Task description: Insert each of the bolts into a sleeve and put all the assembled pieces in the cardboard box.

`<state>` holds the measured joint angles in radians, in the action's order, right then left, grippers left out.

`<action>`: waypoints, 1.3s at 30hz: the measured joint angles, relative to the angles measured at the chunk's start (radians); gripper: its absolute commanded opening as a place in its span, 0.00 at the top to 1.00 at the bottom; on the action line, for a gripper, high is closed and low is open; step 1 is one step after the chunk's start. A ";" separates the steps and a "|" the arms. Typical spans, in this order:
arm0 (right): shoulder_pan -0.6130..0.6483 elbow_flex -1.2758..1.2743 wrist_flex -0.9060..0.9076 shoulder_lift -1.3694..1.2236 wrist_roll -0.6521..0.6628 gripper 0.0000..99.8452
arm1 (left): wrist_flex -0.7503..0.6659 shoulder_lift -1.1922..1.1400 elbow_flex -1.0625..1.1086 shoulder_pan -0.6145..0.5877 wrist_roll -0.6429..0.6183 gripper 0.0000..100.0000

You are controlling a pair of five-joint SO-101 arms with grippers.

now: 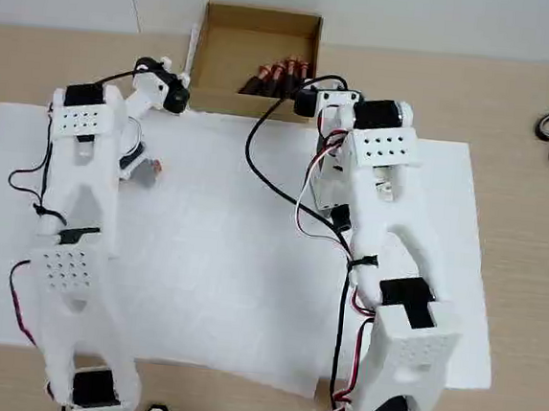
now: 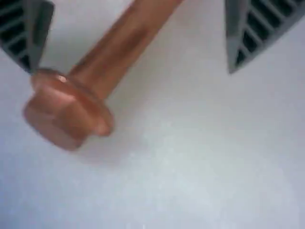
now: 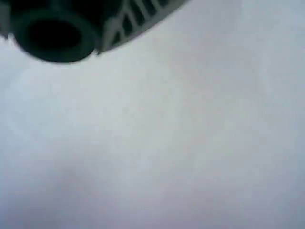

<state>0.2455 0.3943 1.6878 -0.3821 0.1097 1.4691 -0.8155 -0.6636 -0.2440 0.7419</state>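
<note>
Now | left gripper point(image 2: 131, 71) spread around bolt point(image 2: 71, 112) | right gripper point(image 3: 71, 26) clamps sleeve point(image 3: 50, 37)

The left arm point(image 1: 81, 198) and the right arm point(image 1: 389, 216) were built of white printed shells, blocky and angular, with black servo motors point(image 1: 379, 112) set at the joints. Grids of small holes point(image 1: 67, 267) dotted their flat panels. Black cables point(image 1: 249, 144) and thin red wires point(image 1: 16, 306) looped alongside. The left arm's fingers point(image 2: 252, 28) were grey with ribbed slots.
</note>
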 measured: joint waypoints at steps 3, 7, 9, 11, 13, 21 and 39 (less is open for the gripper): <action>0.000 0.000 0.000 0.000 0.000 1.00 | 0.002 -0.009 -0.005 0.011 0.000 0.84; 0.000 0.000 0.000 0.000 0.000 1.00 | 0.002 -0.012 -0.005 0.028 -0.015 0.88; 0.000 0.000 0.000 0.000 0.000 1.00 | 0.002 -0.012 -0.005 0.034 -0.038 0.90; 0.000 0.000 0.000 0.000 0.000 1.00 | 0.003 -0.014 -0.005 0.038 -0.054 0.93; 0.000 0.000 0.000 0.000 0.000 1.00 | 0.003 -0.014 -0.005 0.044 -0.069 0.95; 0.000 0.000 0.000 0.000 0.000 1.00 | 0.032 -0.015 -0.021 0.075 -0.141 0.99; 0.014 0.000 0.000 0.000 0.000 1.00 | 0.267 0.029 -0.339 0.135 -0.371 0.99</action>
<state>0.2593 0.3943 1.6878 -0.3821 0.1097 1.7361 -0.7864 -1.0027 -0.1089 0.3705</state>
